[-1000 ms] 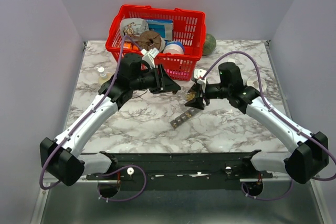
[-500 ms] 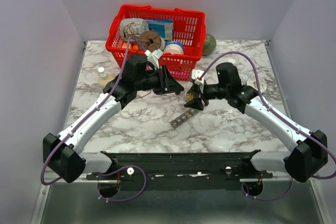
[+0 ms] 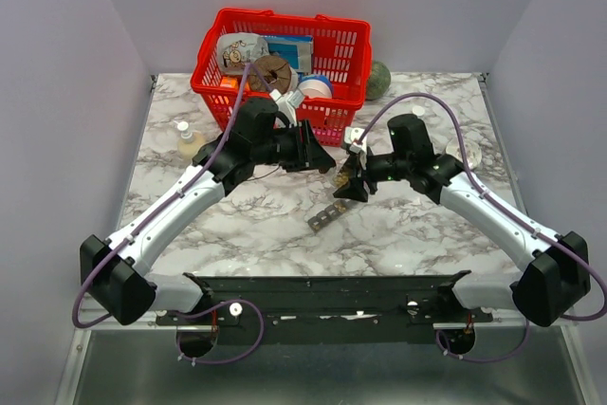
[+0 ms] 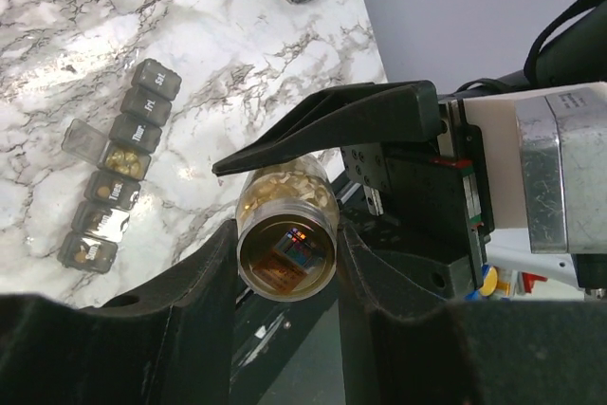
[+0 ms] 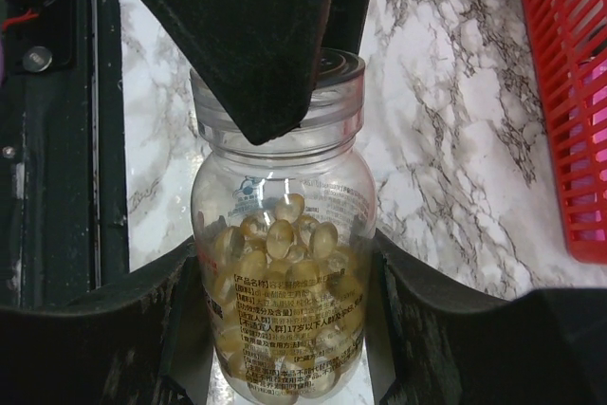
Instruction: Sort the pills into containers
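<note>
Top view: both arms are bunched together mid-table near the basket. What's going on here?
The right gripper holds a clear pill bottle by its body over the table, while the left gripper is clamped on the bottle's cap, which appears to be on. The grey pill organizer lies on the marble below, with one compartment flipped open and a few pills inside.

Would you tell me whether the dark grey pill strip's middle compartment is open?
Open: on the dark grey plastic strip, the middle lid is flipped sideways, small amber pills visible inside.
</note>
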